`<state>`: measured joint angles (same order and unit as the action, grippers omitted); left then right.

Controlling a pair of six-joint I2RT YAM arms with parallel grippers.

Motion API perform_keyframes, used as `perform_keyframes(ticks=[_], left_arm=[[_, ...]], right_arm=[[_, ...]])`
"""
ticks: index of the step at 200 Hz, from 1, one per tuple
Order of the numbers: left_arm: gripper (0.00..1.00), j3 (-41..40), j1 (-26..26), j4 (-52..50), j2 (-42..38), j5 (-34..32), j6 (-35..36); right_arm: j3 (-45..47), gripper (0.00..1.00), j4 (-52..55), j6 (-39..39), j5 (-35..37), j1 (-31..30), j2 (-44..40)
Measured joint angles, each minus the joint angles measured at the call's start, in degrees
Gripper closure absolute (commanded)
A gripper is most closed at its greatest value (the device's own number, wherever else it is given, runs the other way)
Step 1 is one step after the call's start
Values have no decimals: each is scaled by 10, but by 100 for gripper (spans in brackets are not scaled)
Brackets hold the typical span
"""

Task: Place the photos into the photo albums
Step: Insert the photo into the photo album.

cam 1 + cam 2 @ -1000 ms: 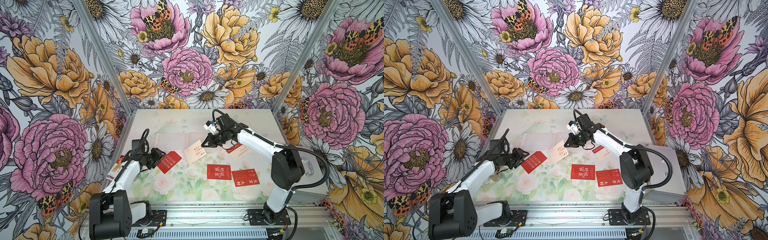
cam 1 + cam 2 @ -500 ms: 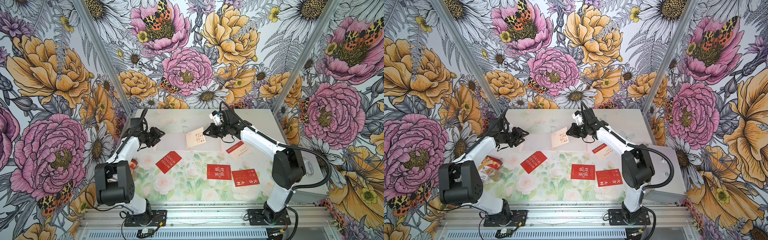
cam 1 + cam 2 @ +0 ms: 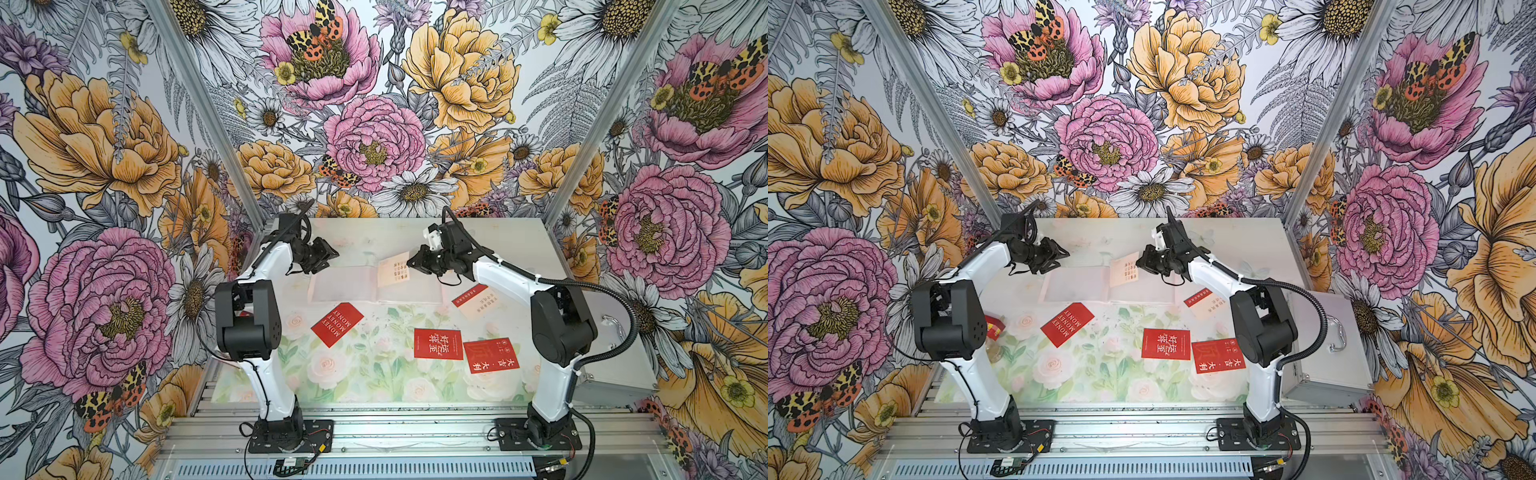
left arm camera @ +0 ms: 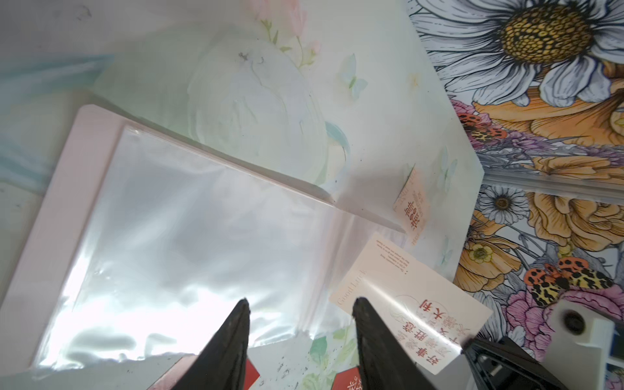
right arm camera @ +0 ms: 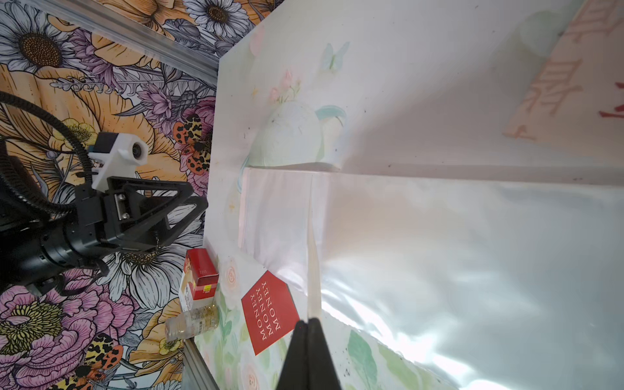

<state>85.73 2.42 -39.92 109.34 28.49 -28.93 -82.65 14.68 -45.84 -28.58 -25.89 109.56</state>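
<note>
At the back of the counter the photo album lay open, its clear sleeves glaring. Above its right page, close to the spine, my right hand was clamped on one edge of a cream photo, held tilted and clear of the plastic; my left hand hovered half spread over the left page, gripping nothing.

I judged the step to be feeding that photo into a sleeve. Done well, it wanted a shallow leading corner, a slow slide, and the left hand pressing the page down so the album would not skate; the sleeve's mouth I could not make out.

Counted:
- one album;
- six photos: the held one, a second cream photo just beside the album, a red-and-cream one to the right of the album, the MONEY photo, a red photo and its red neighbour;
- one red box;
- one small bottle;
- one silver case.
</note>
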Motion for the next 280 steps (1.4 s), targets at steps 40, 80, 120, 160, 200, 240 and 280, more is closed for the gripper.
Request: perform_keyframes(ticks=[40, 80, 120, 160, 200, 240, 280], left_arm=[[49, -3, -3, -28, 24, -31, 40], [48, -12, -3, -37, 28, -37, 56], [48, -12, 1, -37, 30, -37, 59], [48, -12, 10, -37, 59, -37, 60], [48, -12, 14, -38, 67, -36, 60], [48, -11, 20, -38, 67, -32, 59], [48, -11, 31, -38, 67, -23, 58]], right_arm=[[8, 100, -8, -9, 5, 0, 1], [9, 100, -9, -14, 4, 0, 16], [10, 100, -8, -24, 5, -1, 30], [11, 100, -9, -35, 19, -10, 30], [11, 100, -9, -47, 31, -22, 33], [11, 100, -9, -60, 49, -31, 45], [11, 100, -9, -69, 66, -35, 48]])
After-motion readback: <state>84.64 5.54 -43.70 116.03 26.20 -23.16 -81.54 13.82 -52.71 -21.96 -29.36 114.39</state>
